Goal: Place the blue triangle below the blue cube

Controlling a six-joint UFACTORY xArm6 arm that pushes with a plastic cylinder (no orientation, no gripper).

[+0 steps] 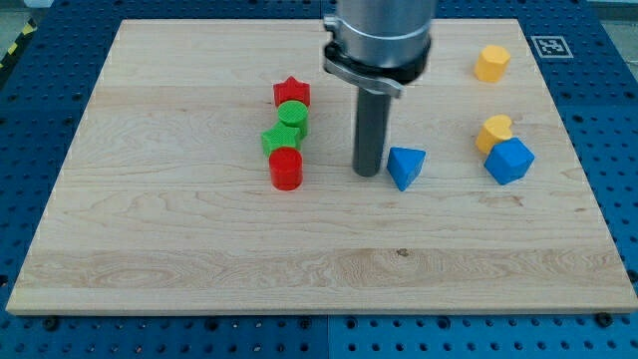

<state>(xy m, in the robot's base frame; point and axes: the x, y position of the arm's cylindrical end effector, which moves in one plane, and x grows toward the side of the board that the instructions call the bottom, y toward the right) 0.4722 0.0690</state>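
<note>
The blue triangle (pixel 405 166) lies on the wooden board right of centre. The blue cube (pixel 509 161) sits further toward the view's right, at about the same height. My tip (pixel 368 173) stands just left of the blue triangle, close to its left side or touching it; I cannot tell which. The rod hangs from the grey arm body (pixel 383 40) at the view's top.
A yellow block (pixel 493 131) touches the blue cube's upper left. Another yellow block (pixel 490 63) lies near the board's top right. Left of my tip a column runs down: red star (pixel 292 93), green cylinder (pixel 293 117), green star (pixel 278 139), red cylinder (pixel 286 169).
</note>
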